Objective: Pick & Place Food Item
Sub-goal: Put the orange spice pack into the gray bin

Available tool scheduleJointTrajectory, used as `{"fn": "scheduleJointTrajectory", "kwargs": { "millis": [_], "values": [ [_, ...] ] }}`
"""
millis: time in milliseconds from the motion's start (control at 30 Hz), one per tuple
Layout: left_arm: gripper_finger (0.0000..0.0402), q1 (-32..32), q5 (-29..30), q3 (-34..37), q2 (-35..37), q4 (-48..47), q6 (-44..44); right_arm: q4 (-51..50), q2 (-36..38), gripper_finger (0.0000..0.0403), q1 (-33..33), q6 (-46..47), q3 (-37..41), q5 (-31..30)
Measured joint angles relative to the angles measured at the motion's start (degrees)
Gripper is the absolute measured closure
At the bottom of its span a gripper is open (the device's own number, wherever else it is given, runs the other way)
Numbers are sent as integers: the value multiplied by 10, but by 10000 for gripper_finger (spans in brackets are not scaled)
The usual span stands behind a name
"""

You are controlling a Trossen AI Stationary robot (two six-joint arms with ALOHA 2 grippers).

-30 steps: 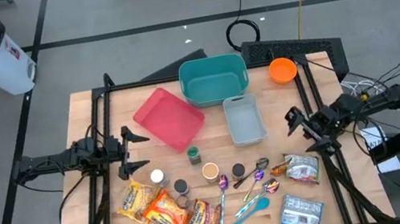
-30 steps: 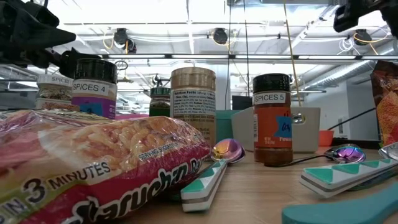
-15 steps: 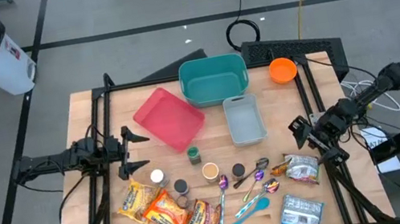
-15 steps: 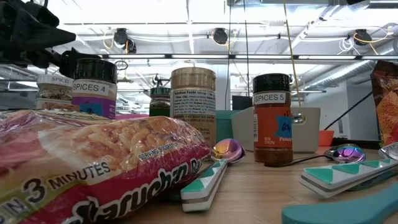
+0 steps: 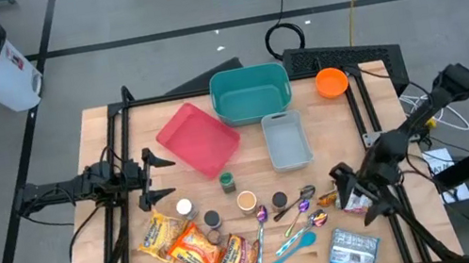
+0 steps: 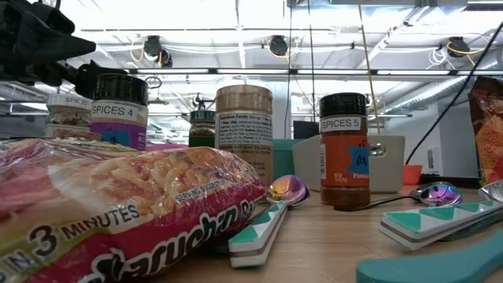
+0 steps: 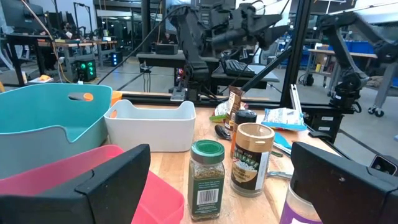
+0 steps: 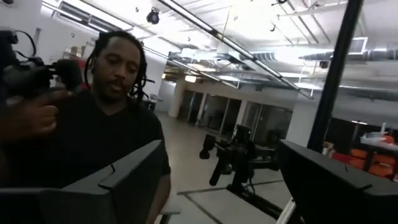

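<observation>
Your right gripper (image 5: pixel 352 194) hung wide open and empty, right over the snack bag (image 5: pixel 356 197) by the counter's right edge. Your left gripper (image 5: pixel 158 175) waited open, far off.

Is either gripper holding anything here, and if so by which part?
Nothing is held. The left gripper waits open at the table's left; the right gripper hangs open above the snack bag.

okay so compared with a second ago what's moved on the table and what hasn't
The right gripper has swung from the table's right edge in toward the front, and now hangs open over the snack packet at the front right. It has not taken hold of anything. The left gripper has stayed open at the left side, and the spice jars, spoons, noodle packets and bins lie where they were.
</observation>
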State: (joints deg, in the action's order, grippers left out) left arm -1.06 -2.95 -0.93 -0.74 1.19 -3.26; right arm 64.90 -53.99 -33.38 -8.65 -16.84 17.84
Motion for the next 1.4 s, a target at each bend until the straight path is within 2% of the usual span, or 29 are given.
{"fn": "scheduleJointTrajectory", "kwargs": {
  "millis": [133,300,467,600,800,967,1267,1400],
  "values": [
    [5,0,0,0,0,0,0,-5,-58,96,-3,15,-38,-11],
    [5,0,0,0,0,0,0,-70,-105,96,-3,39,-85,-111],
    [5,0,0,0,0,0,0,-222,-128,96,-3,56,-145,-247],
    [5,0,0,0,0,0,0,-389,-132,96,-3,108,-197,-348],
    [5,0,0,0,0,0,0,-568,-127,96,-37,124,-249,-450],
    [5,0,0,0,0,0,0,-669,-96,102,-94,139,-251,-495],
    [5,0,0,0,0,0,0,-797,-38,146,-171,236,-243,-496],
    [5,0,0,0,0,0,0,-815,-25,165,-182,260,-225,-498]
  ]
}}
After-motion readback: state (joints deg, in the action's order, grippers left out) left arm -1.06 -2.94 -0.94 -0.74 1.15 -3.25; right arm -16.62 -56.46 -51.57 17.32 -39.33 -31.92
